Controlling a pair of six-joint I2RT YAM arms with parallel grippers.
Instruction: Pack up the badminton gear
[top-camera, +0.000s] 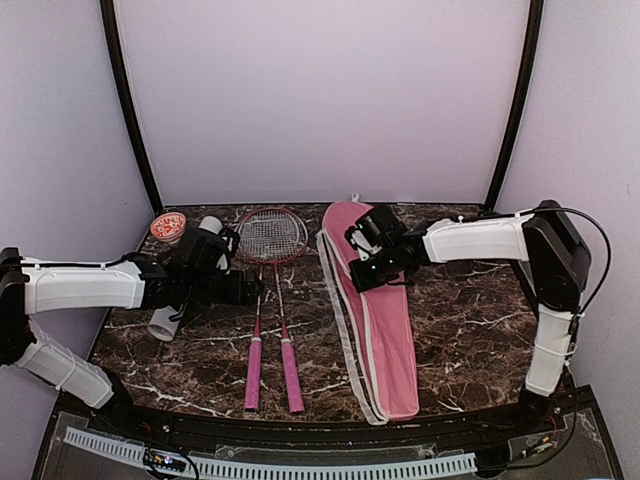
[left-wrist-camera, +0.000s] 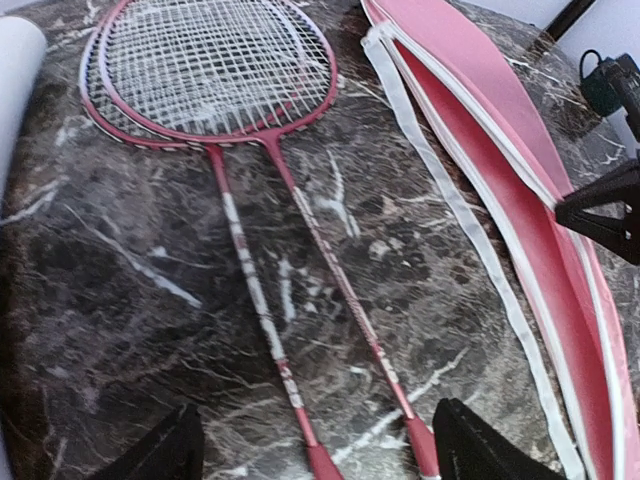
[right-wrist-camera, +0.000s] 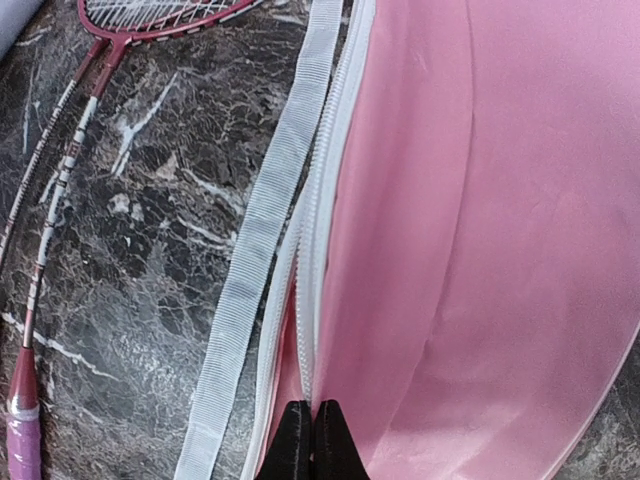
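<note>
Two red-framed rackets (top-camera: 272, 300) lie side by side, heads far, pink handles near. My left gripper (top-camera: 246, 289) hovers over their shafts, open wide; in the left wrist view its fingertips (left-wrist-camera: 478, 450) straddle both shafts (left-wrist-camera: 262, 310). The pink cover (top-camera: 378, 320) lies to the right, its zipper partly open. My right gripper (right-wrist-camera: 310, 445) is shut on the cover's white zipper edge (right-wrist-camera: 322, 250). The white tube (top-camera: 168, 322) lies at the left, mostly under my left arm. No shuttlecocks are in view.
A small red-patterned round cap (top-camera: 168, 226) sits at the back left by the tube's far end. The cover's white webbing strap (right-wrist-camera: 262, 250) trails on the dark marble table (top-camera: 470, 330) between the cover and the rackets. Walls close in on three sides.
</note>
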